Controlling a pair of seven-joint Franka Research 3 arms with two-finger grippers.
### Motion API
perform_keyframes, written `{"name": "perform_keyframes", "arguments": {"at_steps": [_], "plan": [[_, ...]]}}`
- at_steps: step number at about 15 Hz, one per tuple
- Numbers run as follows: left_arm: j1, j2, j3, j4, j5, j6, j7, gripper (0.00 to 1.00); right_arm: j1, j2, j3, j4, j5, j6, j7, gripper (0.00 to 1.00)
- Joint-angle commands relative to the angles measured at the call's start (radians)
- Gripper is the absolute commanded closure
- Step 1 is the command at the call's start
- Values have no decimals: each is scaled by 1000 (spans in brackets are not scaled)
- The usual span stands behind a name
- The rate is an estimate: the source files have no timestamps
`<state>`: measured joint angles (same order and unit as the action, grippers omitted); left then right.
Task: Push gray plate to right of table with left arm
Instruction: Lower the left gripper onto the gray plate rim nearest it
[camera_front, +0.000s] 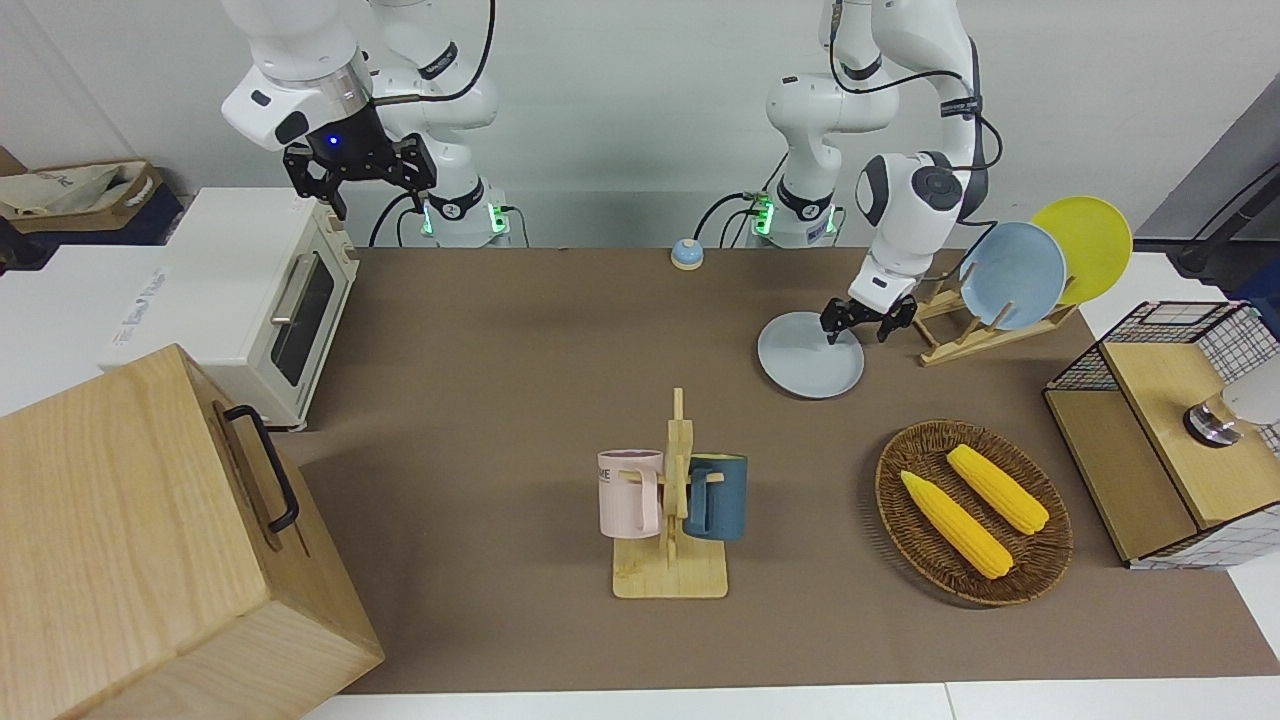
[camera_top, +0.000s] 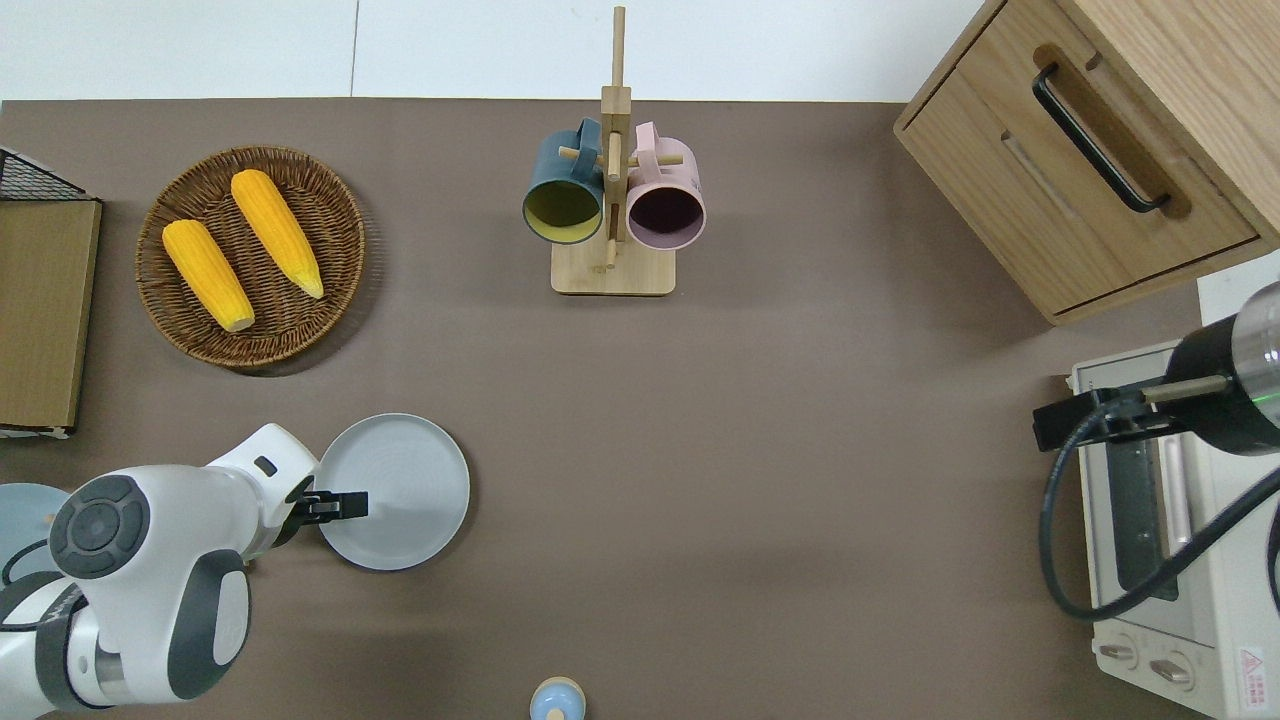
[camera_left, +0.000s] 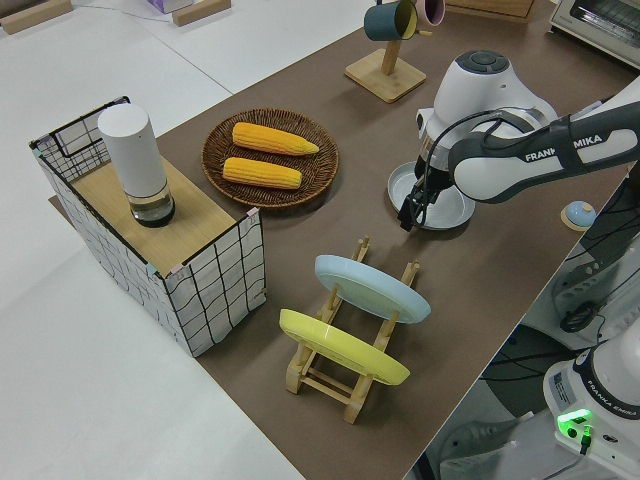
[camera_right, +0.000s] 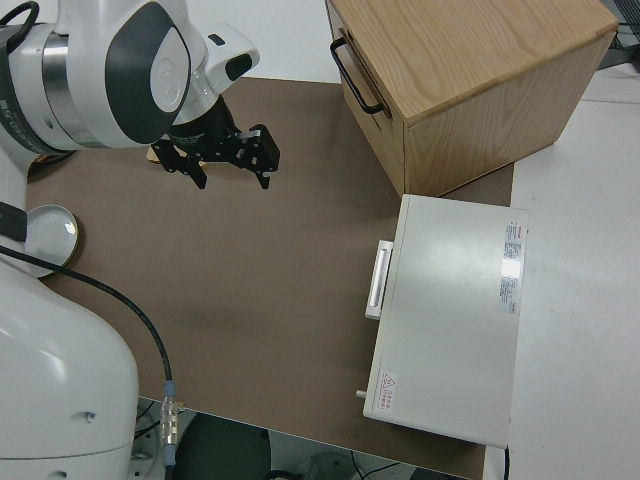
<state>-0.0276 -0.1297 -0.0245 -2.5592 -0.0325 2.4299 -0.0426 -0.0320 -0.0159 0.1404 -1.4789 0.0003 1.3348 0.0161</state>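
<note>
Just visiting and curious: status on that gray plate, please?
Left gripper over gray plate rim, at left arm's end. Right arm parked. Mug rack stands farther out, off the path.

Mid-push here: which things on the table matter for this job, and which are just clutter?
In play: gray plate, left tool over the plate's edge, table.

Clutter: corn basket, mug rack, blue plate and yellow plate in their stand, toaster oven, wooden cabinet, parked right arm.

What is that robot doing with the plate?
The left arm's hand is over the edge of the gray plate, at the side toward the left arm's end of the table. It looks set to grip the plate by its rim. The plate lies flat near the dish rack. The right arm is parked.
</note>
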Motion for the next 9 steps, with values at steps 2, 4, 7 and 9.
{"name": "perform_keyframes", "arguments": {"at_steps": [2, 4, 7, 9], "plan": [[-17, 12, 8, -21, 14, 46, -8, 7, -19, -2, 16, 9, 4, -16, 12, 17], [-17, 22, 8, -26, 14, 58, -8, 7, -19, -2, 16, 9, 4, -16, 13, 17], [-17, 30, 8, -26, 14, 63, -6, 9, -19, -2, 16, 9, 4, -16, 13, 17], [-17, 30, 8, -27, 14, 63, -8, 17, -20, -2, 16, 9, 4, -16, 13, 17]]}}
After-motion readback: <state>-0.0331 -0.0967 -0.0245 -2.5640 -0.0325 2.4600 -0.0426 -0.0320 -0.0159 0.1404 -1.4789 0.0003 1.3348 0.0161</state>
